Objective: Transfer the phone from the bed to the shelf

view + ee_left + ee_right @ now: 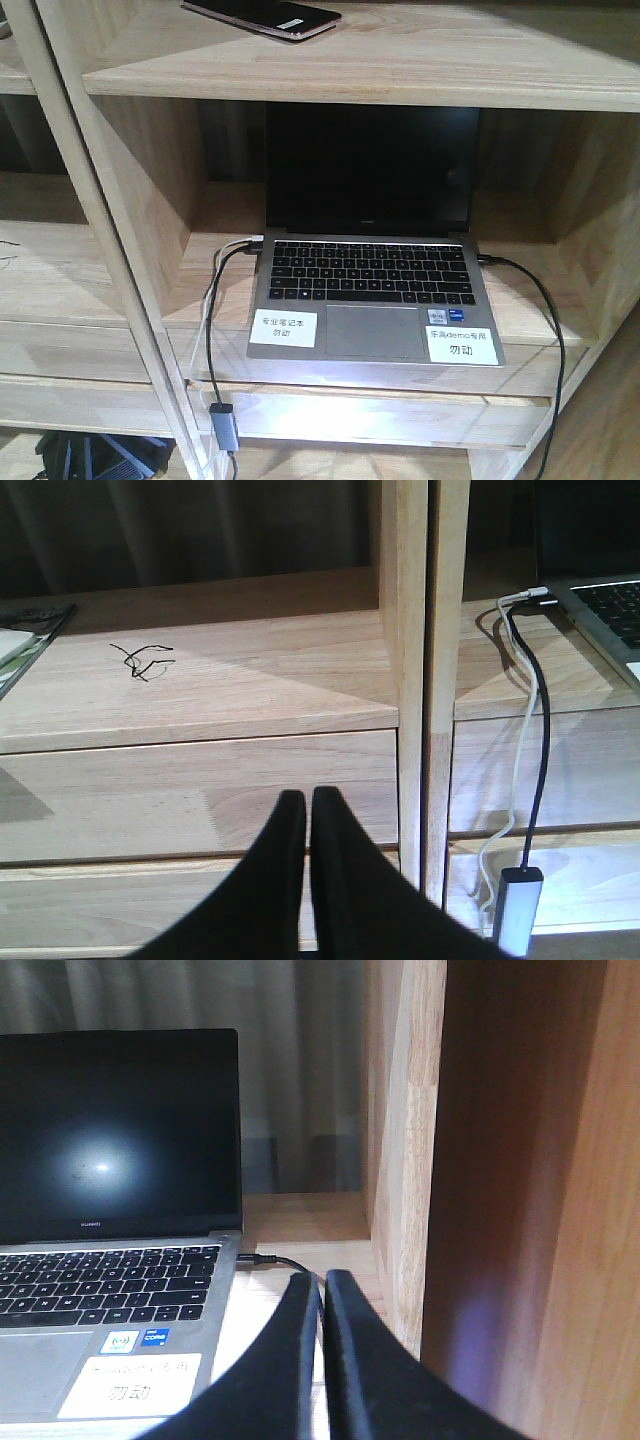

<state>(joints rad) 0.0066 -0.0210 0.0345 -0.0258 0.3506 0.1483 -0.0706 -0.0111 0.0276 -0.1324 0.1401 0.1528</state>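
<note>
Phone on the upper board of the shelf, both my tools empty.

The phone (265, 17) lies flat, screen up, on the top plank of the pale wood shelf (400, 75) (only part of it shows at the frame's upper edge). In the compartment directly below sits an open grey laptop (370, 280), screen dark, with white stickers on its palm rest and cables (212, 330) plugged into both sides. The compartment to its left holds a small black wire tangle (140, 660). My left tool (308, 805) has its fingers pressed together, gripping nothing; my right tool (322, 1285) is likewise narrow and empty, beside the laptop.
</note>
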